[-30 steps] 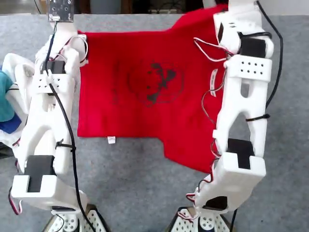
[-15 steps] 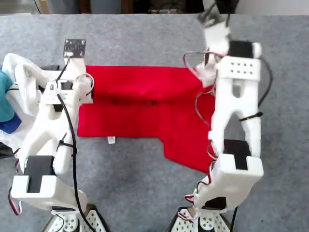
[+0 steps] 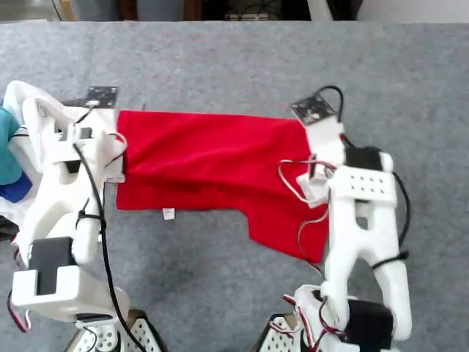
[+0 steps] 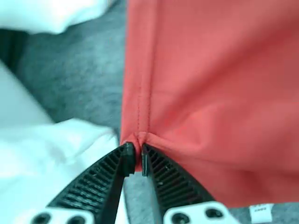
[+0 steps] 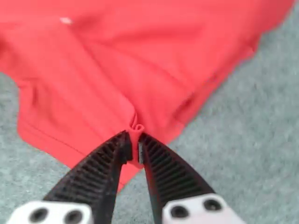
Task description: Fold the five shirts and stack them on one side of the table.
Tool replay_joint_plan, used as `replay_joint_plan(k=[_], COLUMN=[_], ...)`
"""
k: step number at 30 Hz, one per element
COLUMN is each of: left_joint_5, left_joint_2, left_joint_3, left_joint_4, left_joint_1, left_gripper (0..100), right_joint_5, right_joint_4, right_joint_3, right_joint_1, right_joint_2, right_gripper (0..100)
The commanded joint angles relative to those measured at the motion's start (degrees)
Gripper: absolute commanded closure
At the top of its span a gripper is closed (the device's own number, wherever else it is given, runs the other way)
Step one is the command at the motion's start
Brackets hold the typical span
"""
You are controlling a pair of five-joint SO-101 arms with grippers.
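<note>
High view: a doubled red shirt (image 3: 212,161) lies stretched between two arms, each pinching one end.
Beside a white cloth heap (image 3: 29,110), the left gripper (image 4: 134,156) has its fingers (image 4: 110,175) clamped on a pucker at the shirt's left edge. The shirt rests on the grey counter (image 3: 220,66) with its long axis running left to right, so it extends rightward from those fingers toward the other arm. A sleeve (image 3: 286,231) pokes toward the arm bases. The right gripper (image 5: 134,140) is closed on a fold at the right end. Both arms are bent low, wrists tipped down over the cloth. Each arm is nearest its own end, so letting go looks like the likely next step.
</note>
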Motion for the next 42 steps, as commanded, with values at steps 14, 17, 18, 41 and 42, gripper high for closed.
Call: replay_joint_plan(k=[14, 17, 18, 41, 42], left_joint_5=[-5.45, -5.54, -5.54, -10.81, -10.90], left_joint_2=[-10.37, -8.35, -7.82, -6.86, -6.86], left_joint_3=[16.40, 15.60, 15.43, 11.82, 11.82], left_joint_4=[-10.81, -10.37, -10.37, -2.29, -2.29], left_joint_1=[4.00, 2.51, 1.89, 1.98, 1.45], left_gripper=[97, 97, 97, 97, 97], right_joint_5=[0.79, 2.64, 3.25, 9.05, 9.05], right_joint_4=[-1.41, -1.41, -1.49, -6.95, -6.95], right_joint_3=[1.54, 3.74, 4.53, 10.07, 10.15], right_joint_1=[7.65, 7.65, 7.91, 10.46, 10.37], right_joint_2=[-2.77, -2.95, -2.95, -2.59, -2.59], right_gripper=[98.5, 98.5, 98.5, 98.5, 98.5])
